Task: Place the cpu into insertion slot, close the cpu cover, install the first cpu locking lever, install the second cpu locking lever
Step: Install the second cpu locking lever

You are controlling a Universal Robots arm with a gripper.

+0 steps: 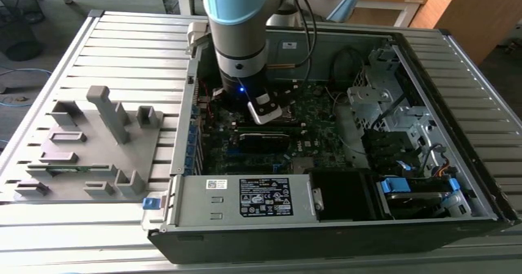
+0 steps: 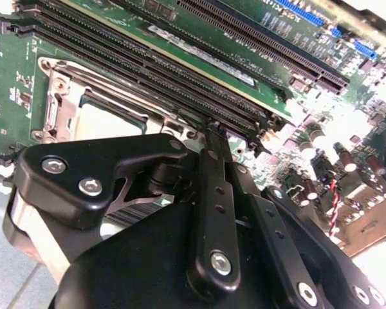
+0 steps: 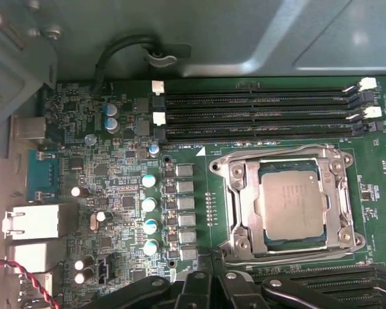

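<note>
Fingers [image 2: 213,193] of the end effector [image 2: 212,129] are pressed together, holding nothing, with their tips just above the motherboard [image 3: 122,167] near the edge of the insertion slot [image 3: 289,199]. In the first wrist view the cpu [image 3: 294,205] lies flat in that socket, its dull grey top showing through the window of the cpu cover [image 3: 244,193], which is folded down over it as a silvery frame. Thin metal levers run along the socket's sides; whether they are latched cannot be told. Four long black memory slots [image 3: 257,116] lie just beyond the socket, and a row of small grey blocks and round capacitors stands beside it. In the exterior view the arm [image 1: 236,29] reaches down into the open computer case [image 1: 343,225], which lies on a ribbed metal surface [image 1: 122,60]. A grey fixture [image 1: 90,145] with upright posts sits on the surface at the exterior view's left, well apart from the case.
</note>
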